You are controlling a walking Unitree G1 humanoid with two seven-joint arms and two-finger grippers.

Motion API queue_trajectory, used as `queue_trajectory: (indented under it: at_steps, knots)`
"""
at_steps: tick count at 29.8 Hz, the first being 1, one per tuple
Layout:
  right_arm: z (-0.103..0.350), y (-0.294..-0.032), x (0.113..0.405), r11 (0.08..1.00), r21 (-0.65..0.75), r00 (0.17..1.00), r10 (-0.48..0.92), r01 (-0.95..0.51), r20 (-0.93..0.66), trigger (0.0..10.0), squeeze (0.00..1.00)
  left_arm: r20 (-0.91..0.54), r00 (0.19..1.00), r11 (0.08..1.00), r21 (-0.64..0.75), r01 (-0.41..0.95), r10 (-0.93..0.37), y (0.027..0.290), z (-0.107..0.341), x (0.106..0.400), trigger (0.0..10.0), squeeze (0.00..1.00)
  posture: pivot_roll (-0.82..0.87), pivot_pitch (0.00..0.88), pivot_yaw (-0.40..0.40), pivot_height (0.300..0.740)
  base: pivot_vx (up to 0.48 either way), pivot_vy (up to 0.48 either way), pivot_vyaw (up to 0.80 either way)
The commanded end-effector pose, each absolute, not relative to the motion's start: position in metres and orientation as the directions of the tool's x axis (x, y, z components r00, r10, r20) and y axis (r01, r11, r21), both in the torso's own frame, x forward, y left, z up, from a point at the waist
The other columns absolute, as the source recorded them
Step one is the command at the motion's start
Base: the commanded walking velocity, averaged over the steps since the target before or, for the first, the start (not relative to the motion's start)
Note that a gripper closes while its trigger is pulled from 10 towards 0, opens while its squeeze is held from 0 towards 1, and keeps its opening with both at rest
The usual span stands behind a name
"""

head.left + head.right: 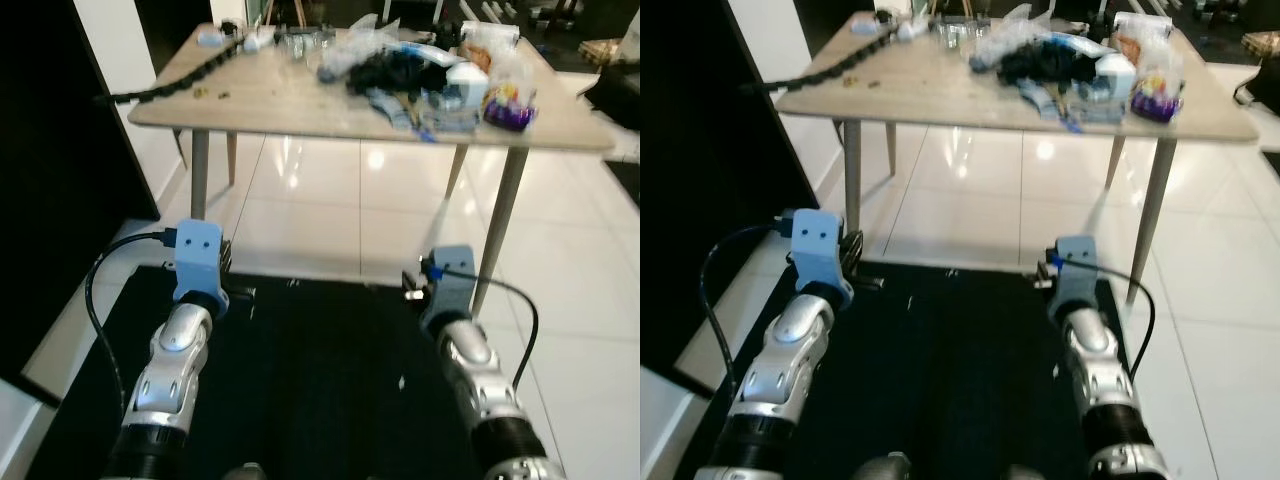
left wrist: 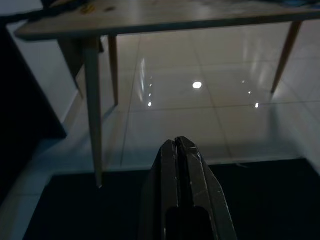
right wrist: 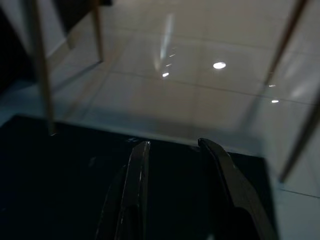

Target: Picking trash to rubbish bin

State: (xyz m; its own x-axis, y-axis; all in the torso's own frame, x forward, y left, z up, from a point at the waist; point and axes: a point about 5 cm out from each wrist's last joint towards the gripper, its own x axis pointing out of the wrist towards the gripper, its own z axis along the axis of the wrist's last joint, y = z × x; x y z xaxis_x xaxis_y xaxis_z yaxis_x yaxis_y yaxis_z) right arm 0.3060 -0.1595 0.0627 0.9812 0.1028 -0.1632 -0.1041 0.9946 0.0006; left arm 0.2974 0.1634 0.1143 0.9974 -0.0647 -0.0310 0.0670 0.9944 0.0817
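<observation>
A heap of trash (image 1: 420, 70) lies on the far right part of a wooden table (image 1: 280, 105): clear plastic bags, dark wrappers, a white and blue container and a purple packet (image 1: 510, 108). Both arms are held low in front of me, above a black mat (image 1: 320, 390) and well short of the table. The left gripper (image 2: 177, 143) is shut with nothing between its fingers and points at the tiled floor under the table. The right gripper (image 3: 173, 144) is open and empty, over the mat's far edge.
A black segmented cable chain (image 1: 190, 75) runs along the table's left side. Slanted table legs (image 1: 200, 170) (image 1: 505, 215) stand ahead of each arm. A tall black panel (image 1: 50, 150) lines the left. Glossy white tiles (image 1: 330, 215) stretch under and beyond the table.
</observation>
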Motion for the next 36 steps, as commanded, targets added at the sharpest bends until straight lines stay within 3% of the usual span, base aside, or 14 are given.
queue_trajectory:
  at_steps: [1,18,26,36]
  knots:
    - [0.0609,-0.1623,0.3045,0.995,-0.009,0.979,0.097,-0.100,-0.178,10.0,0.00,-0.052,0.997,0.995,0.083,0.062,-0.057,0.1652,0.1092,0.2959,10.0,0.00,0.05,0.034,-0.013,0.740,0.274,0.000,0.00]
    - [0.0635,-0.1641,0.3068,0.995,-0.006,0.981,0.095,-0.097,-0.171,10.0,0.00,-0.057,0.997,0.995,0.082,0.061,-0.056,0.1642,0.1081,0.2940,10.0,0.00,0.05,0.046,-0.017,0.740,0.275,0.000,0.00]
    - [0.0647,-0.1657,0.3077,0.995,-0.008,0.981,0.095,-0.097,-0.169,10.0,0.00,-0.053,0.997,0.994,0.085,0.063,-0.059,0.1635,0.1086,0.2936,10.0,0.00,0.05,0.038,-0.025,0.740,0.275,0.000,-0.58]
    - [0.0708,-0.1684,0.3120,0.996,-0.015,0.985,0.086,-0.089,-0.147,10.0,0.00,-0.049,0.997,0.994,0.086,0.063,-0.059,0.1635,0.1086,0.2937,10.0,0.00,0.05,0.022,-0.029,0.740,0.276,0.000,0.00]
